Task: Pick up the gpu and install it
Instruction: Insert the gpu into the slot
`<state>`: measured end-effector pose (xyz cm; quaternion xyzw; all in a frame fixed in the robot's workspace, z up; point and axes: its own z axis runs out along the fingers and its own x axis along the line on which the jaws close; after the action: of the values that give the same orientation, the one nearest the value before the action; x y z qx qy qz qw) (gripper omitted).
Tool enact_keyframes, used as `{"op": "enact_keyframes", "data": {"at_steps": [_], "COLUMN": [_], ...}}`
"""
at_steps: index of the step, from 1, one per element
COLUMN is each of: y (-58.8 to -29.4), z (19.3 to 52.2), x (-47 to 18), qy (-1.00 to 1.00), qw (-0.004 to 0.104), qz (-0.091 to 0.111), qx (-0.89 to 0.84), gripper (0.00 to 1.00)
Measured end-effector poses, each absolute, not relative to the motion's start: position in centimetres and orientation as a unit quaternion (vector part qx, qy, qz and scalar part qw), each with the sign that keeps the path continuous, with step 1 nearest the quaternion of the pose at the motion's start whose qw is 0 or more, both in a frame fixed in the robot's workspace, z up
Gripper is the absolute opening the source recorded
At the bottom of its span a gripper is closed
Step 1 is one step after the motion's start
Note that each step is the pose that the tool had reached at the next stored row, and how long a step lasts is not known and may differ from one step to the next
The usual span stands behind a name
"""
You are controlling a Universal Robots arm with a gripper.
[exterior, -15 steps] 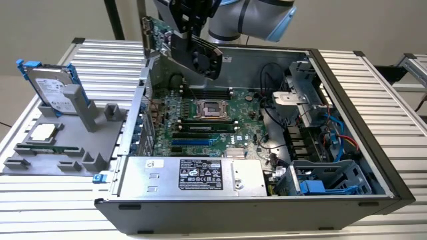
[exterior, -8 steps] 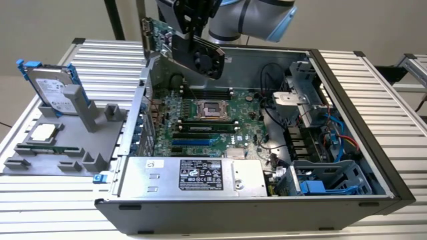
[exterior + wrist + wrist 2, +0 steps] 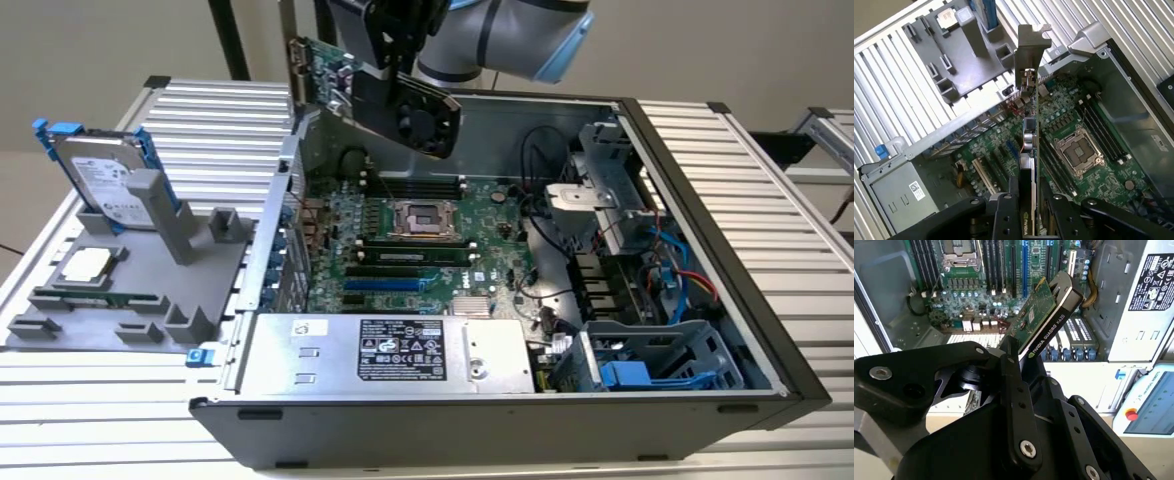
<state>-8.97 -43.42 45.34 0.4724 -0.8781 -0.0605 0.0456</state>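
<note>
arm (image 3: 523,36) hangs from above, claw (image 3: 1028,198) clamped on the gpu (image 3: 1038,315).

The exterior view stands well back from the claw (image 3: 390,70), off to one side and above it, looking down at a slant into the open computer case (image 3: 441,440). Both wrist views ride close behind the claw, looking along it past the clamped gpu (image 3: 1046,315) onto the motherboard (image 3: 1089,175) beneath. The first wrist view meets the card edge-on, the second wrist view obliquely. All three views share the processor socket (image 3: 420,218).
</note>
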Motion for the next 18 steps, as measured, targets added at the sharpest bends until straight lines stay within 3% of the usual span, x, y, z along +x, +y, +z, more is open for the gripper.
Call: {"op": "enact_keyframes", "data": {"at_steps": [18], "y": [-43.4], "z": [45.3], "x": [-7.1], "qy": [-0.854], "qw": [0.049], "qz": [-0.058], "qx": [0.515], "gripper": [0.0]}}
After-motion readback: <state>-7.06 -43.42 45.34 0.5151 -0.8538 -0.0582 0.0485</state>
